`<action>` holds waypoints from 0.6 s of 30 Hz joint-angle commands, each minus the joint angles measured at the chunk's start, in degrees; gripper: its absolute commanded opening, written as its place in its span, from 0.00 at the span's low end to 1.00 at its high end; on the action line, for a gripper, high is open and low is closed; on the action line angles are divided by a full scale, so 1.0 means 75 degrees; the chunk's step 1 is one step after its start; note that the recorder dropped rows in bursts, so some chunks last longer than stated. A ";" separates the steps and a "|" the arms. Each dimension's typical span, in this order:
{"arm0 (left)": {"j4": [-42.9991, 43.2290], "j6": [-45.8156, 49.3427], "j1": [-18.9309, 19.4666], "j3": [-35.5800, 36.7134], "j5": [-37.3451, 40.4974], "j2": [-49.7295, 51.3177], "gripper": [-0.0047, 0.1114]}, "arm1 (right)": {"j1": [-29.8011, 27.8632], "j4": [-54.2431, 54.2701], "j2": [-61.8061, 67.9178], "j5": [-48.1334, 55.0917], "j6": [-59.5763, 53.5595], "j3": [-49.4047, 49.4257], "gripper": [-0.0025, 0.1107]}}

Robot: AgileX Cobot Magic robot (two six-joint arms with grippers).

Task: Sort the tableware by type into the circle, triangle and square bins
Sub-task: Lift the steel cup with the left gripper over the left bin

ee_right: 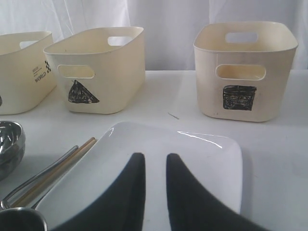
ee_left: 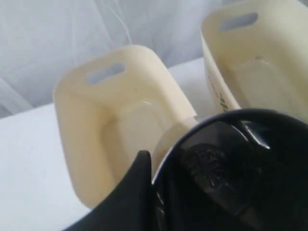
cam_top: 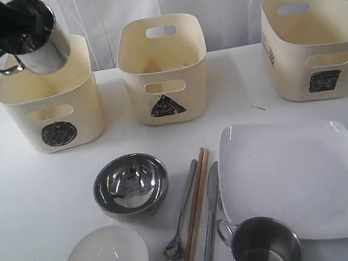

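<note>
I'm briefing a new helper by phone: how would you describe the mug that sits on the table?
Find the large white square plate on the right of the exterior view. At its near left corner stands a steel mug, upright, handle toward the knife. Unlike the second steel mug, held in the air above the circle bin, it stands down by the plate.

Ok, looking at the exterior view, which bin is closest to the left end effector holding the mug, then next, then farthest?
1. Circle bin, on the left, right below the left end effector holding the steel mug.
2. Triangle bin, in the middle.
3. Square bin, far right.
</note>
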 commanded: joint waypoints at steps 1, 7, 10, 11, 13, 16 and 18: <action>0.0316 -0.0014 0.0564 -0.0646 -0.0347 0.0548 0.04 | -0.0020 -0.0051 -0.0045 -0.0027 0.0027 0.0042 0.16; 0.0316 -0.0197 0.1272 -0.1600 -0.0902 0.1775 0.04 | -0.0020 -0.0051 -0.0045 -0.0027 0.0027 0.0042 0.16; 0.0321 -0.0395 0.1563 -0.2033 -0.0937 0.2465 0.04 | -0.0020 -0.0051 -0.0045 -0.0027 0.0027 0.0042 0.16; 0.0321 -0.0449 0.1634 -0.2144 -0.0955 0.2697 0.04 | -0.0020 -0.0051 -0.0045 -0.0027 0.0027 0.0042 0.16; 0.0321 -0.0481 0.1720 -0.2372 -0.1006 0.3110 0.04 | -0.0020 -0.0051 -0.0045 -0.0027 0.0027 0.0042 0.16; 0.0321 -0.0481 0.1802 -0.2600 -0.1218 0.3587 0.04 | -0.0020 -0.0051 -0.0045 -0.0027 0.0027 0.0042 0.16; 0.0321 -0.0571 0.1839 -0.2774 -0.1324 0.3894 0.04 | -0.0020 -0.0051 -0.0045 -0.0027 0.0027 0.0042 0.16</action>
